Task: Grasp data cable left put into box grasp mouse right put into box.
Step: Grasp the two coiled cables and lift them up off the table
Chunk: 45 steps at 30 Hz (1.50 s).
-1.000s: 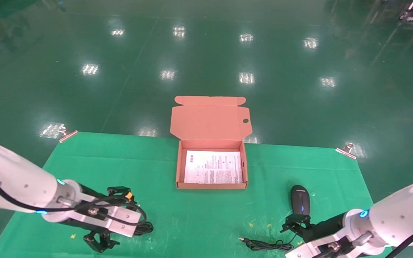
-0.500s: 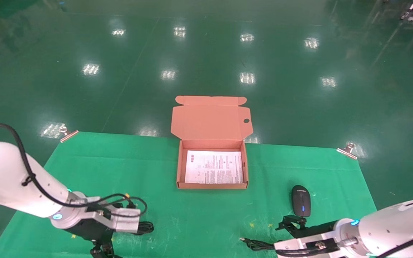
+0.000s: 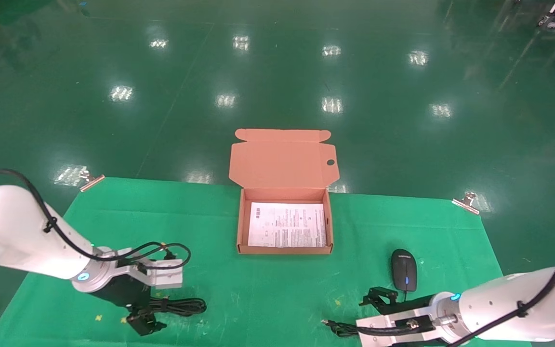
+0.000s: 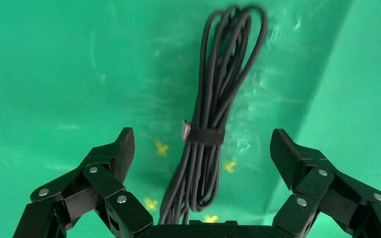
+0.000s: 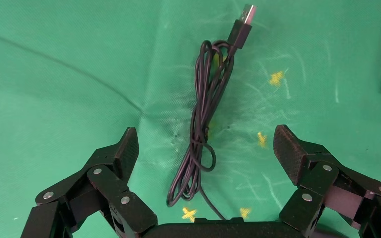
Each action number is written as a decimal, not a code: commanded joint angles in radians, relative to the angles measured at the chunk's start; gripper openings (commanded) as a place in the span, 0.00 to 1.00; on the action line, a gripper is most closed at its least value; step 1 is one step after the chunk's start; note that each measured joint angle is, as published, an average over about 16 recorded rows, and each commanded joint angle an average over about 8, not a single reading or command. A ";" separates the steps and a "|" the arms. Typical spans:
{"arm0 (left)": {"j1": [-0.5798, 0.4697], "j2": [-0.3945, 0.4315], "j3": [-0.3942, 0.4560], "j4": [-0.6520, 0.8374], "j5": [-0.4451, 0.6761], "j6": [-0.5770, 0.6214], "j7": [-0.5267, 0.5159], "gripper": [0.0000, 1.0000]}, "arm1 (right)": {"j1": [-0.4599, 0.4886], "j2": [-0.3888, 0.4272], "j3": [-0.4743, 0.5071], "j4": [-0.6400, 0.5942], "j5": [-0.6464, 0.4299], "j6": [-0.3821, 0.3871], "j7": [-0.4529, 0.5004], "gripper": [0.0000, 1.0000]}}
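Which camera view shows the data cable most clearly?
The left wrist view: the data cable lies whole between the open left claw. The head view shows it small and partly hidden. The right wrist view misses it.

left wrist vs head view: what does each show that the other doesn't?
Only the left wrist view shows the strap binding the data cable and the bundle lying centred between the open fingers of the left gripper.

Only the head view shows the box with its printed sheet, the mouse, the mouse's coiled cord and the right gripper low over that cord.

Both show the cable bundle, the left gripper and the green cloth.
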 commanded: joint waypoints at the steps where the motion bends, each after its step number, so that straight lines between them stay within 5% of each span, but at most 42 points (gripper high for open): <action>1: -0.005 0.012 -0.003 0.049 -0.003 -0.018 0.020 1.00 | 0.000 -0.014 -0.001 -0.028 -0.002 0.013 -0.020 1.00; 3: -0.007 0.020 -0.006 0.080 -0.008 -0.031 0.044 0.94 | 0.002 -0.024 -0.003 -0.054 -0.001 0.019 -0.039 1.00; 10: -0.009 0.037 -0.016 0.151 -0.024 -0.052 0.097 0.06 | 0.006 -0.046 -0.003 -0.113 0.010 0.027 -0.086 0.14; 11: -0.009 0.038 -0.017 0.156 -0.025 -0.053 0.100 0.00 | 0.006 -0.047 -0.003 -0.117 0.011 0.028 -0.089 0.02; 45: -0.008 0.034 -0.015 0.138 -0.023 -0.048 0.093 0.00 | 0.006 -0.043 -0.003 -0.105 0.010 0.025 -0.083 0.00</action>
